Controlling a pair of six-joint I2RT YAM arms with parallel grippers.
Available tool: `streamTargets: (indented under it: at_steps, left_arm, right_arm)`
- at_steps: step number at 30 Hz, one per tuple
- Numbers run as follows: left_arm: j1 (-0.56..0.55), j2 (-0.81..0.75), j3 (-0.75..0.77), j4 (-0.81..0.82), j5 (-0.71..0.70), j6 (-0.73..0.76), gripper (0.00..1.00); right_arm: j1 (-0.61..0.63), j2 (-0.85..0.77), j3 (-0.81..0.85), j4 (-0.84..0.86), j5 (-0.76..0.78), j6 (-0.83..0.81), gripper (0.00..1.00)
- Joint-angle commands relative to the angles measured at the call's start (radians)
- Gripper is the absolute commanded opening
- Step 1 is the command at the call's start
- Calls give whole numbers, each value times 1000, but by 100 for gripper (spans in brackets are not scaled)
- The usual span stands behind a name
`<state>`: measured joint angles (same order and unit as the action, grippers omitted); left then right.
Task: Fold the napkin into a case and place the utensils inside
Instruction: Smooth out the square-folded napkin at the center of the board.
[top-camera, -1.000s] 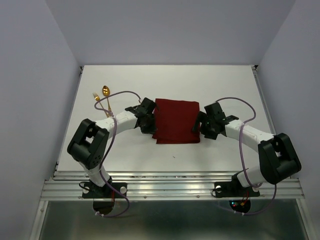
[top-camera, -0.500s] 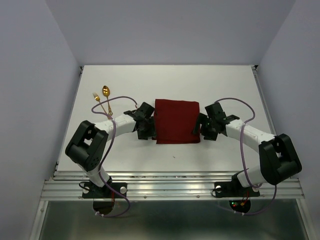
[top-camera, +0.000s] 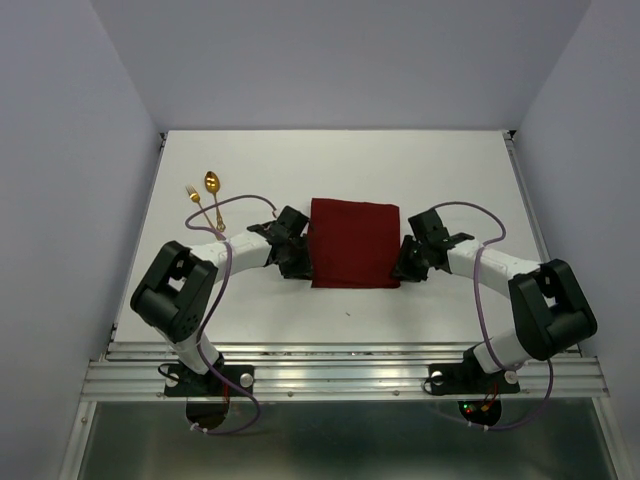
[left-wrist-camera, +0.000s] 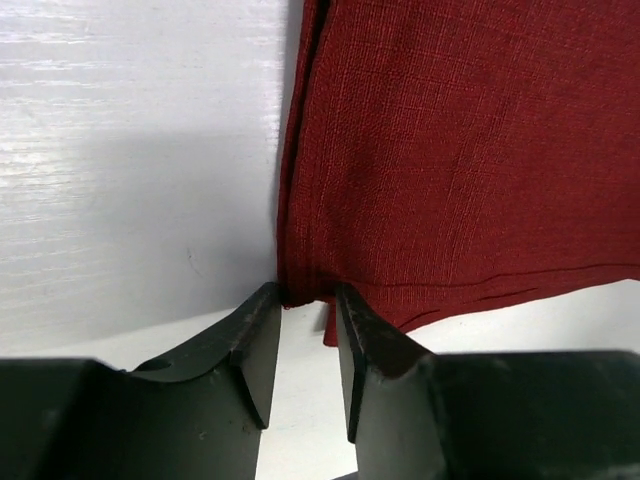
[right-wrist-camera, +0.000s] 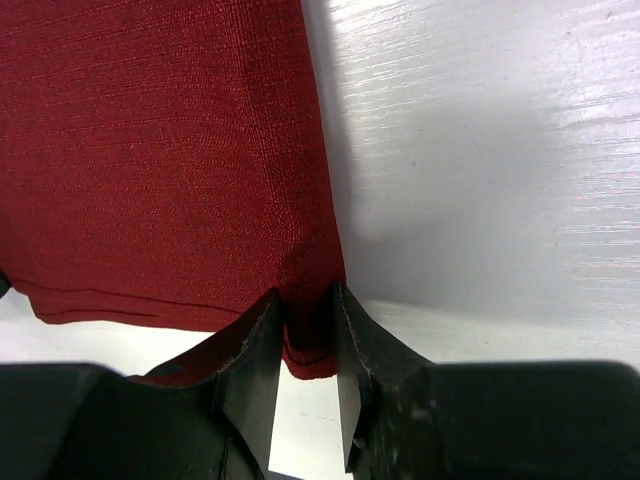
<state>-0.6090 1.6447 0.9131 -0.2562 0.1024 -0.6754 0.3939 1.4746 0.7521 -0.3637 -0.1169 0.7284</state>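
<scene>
At the middle of the table the napkin lies folded to a broad rectangle, not yet the narrow case. The right gripper straddles its near-right corner, while the left gripper has its jaws slightly apart, with the near-left corner just at their tips. More folding is left, I judge, and the spoon and fork lie untouched at the far left.

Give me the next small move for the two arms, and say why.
Probably nudge the left fingers slightly forward, then close both pairs. The right fingers straddle the near right corner of the napkin, but the left pair has only the edge of the near left corner at its tips, so a pinch now might slip.
</scene>
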Motion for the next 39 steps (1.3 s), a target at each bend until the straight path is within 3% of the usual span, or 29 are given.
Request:
streamTargets:
  at_steps: [1, 4, 5, 7, 21, 35, 39]
  left_arm:
    - [-9, 12, -31, 35, 31, -19, 36]
    - [-12, 24, -29, 35, 26, -21, 20]
    - [-12, 23, -28, 35, 25, -23, 20]
    - [-12, 21, -22, 28, 10, -23, 0]
    - [-12, -115, 110, -126, -90, -12, 0]
    - [-15, -174, 153, -132, 14, 2, 0]
    - [-15, -190, 171, -141, 54, 13, 0]
  right_arm:
    - [-4, 7, -10, 52, -17, 14, 31]
    - [-4, 9, -17, 55, -15, 12, 30]
    - [-4, 7, -19, 55, -15, 12, 29]
    - [-4, 4, -23, 57, -12, 14, 29]
    - [-4, -20, -28, 78, 19, 60, 28]
    - [-4, -63, -16, 83, 26, 100, 32]
    - [-4, -92, -2, 83, 17, 123, 24]
